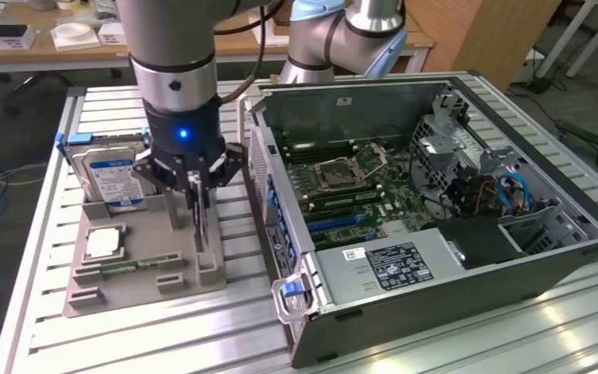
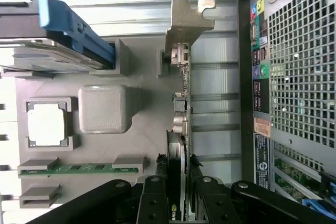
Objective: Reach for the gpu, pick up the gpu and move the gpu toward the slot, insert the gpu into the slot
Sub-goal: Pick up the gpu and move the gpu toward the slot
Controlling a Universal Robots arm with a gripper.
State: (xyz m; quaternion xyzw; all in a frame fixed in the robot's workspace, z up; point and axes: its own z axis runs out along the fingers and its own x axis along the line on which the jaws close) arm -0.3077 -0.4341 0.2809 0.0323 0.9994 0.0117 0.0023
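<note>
Slatted table [image 1: 122, 343], grey tray [image 1: 143, 292] on the exterior view's left: gripper [image 1: 197, 195] fingers pinch the gpu [image 1: 202, 234], which is on edge and already lifted a little; carrying it to the computer case [image 1: 548, 257] and inserting it remain.

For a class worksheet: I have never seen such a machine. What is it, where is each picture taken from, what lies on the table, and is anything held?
The machine is a robot arm ending in a gripper, a mechanical hand. One picture comes from a camera off the arm; the other from a camera on its wrist. On the slatted table sits a grey holder with a hard drive, a processor chip and a memory stick; just above it is the gpu, a thin card held on edge. Beside it lies an open computer case. The gripper sits astride the gpu's upper edge; the card is gripped and already lifted a little out of the holder.
</note>
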